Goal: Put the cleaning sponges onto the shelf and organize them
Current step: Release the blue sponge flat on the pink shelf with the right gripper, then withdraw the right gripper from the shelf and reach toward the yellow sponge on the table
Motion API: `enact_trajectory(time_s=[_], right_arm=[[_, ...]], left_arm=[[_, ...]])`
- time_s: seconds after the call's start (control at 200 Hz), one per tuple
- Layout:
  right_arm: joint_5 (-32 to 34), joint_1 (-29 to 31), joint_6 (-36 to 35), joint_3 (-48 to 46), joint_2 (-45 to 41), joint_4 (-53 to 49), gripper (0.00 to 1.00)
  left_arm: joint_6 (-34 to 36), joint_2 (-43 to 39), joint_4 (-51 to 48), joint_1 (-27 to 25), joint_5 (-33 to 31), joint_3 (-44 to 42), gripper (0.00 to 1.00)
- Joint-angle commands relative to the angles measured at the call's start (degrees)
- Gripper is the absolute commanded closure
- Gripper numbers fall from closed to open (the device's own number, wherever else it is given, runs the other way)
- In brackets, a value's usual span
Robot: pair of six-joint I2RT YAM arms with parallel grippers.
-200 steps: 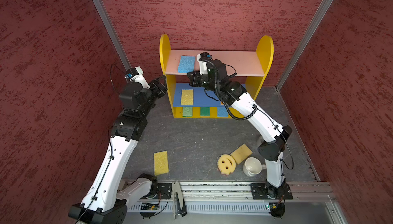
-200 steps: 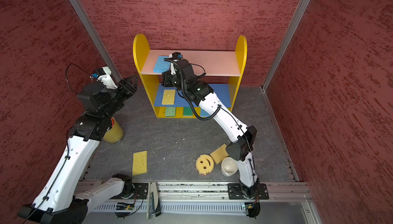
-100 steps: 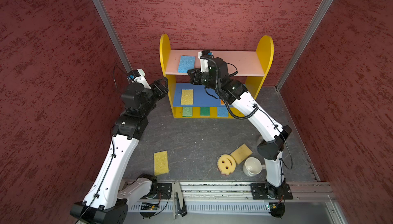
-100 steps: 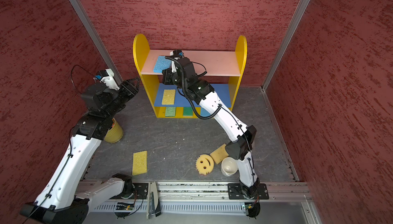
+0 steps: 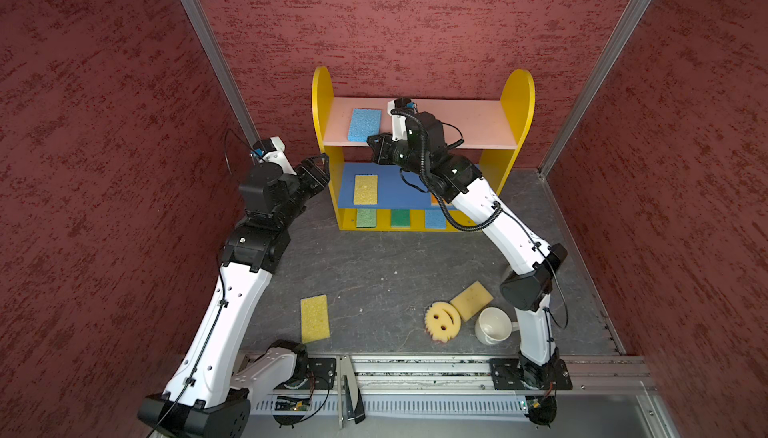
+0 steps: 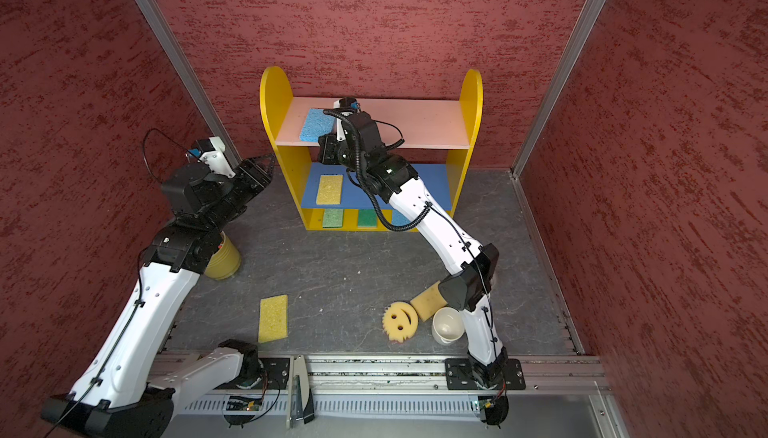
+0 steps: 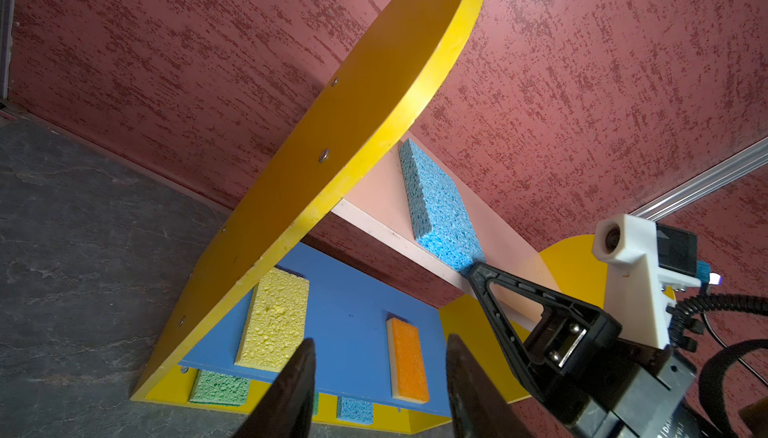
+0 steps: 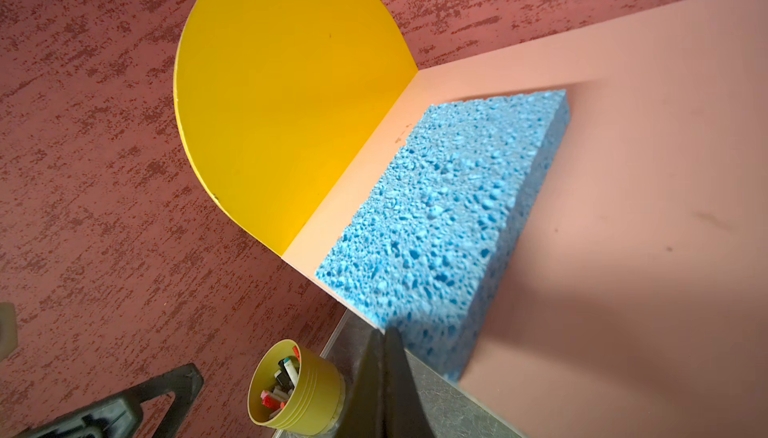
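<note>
Starting with both top views: the shelf [image 5: 517,95] stands at the rear of the bench [image 5: 374,265], and a blue sponge [image 5: 364,125] lies at the left end of its pink top board [image 5: 457,124]. A yellow sponge [image 6: 273,318], a smiley sponge [image 6: 400,320] and a tan sponge [image 5: 471,299] lie on the bench.

Left wrist view: the left tool [image 7: 380,342] is released and empty, beside the shelf's left side.

Right wrist view: the right tool [image 8: 384,344] is clenched and empty, just beside the blue sponge's front edge.
</note>
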Motion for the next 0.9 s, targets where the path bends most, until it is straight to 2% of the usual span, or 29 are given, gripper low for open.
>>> enact_trajectory(time_s=[0.0,0.316,0.571,0.751,0.897], right_arm=[[1.8,-0.8,0.1,2.2,0.8,-1.0,1.0],[-0.9,-1.1,0.6,3.2,1.9,-1.5,1.0],[-1.6,-0.9,-0.2,2.3,-0.3,-1.6,1.0],[0.0,-0.8,-1.6,-4.0,-6.0,1.2,1.0],[3.1,-0.1,-4.0,-16.0,-15.7,4.9,1.0]], left_arm=[[-0.5,0.0,0.3,0.6,0.8,-0.8,0.49],[-0.8,0.0,0.5,0.7,0.9,-0.9,0.49],[-1.2,1.5,1.0,0.7,2.0,-0.4,0.49],[-1.2,2.3,1.0,0.7,2.8,-0.1,0.49],[-0.6,1.2,0.0,0.7,3.1,-0.6,0.46]])
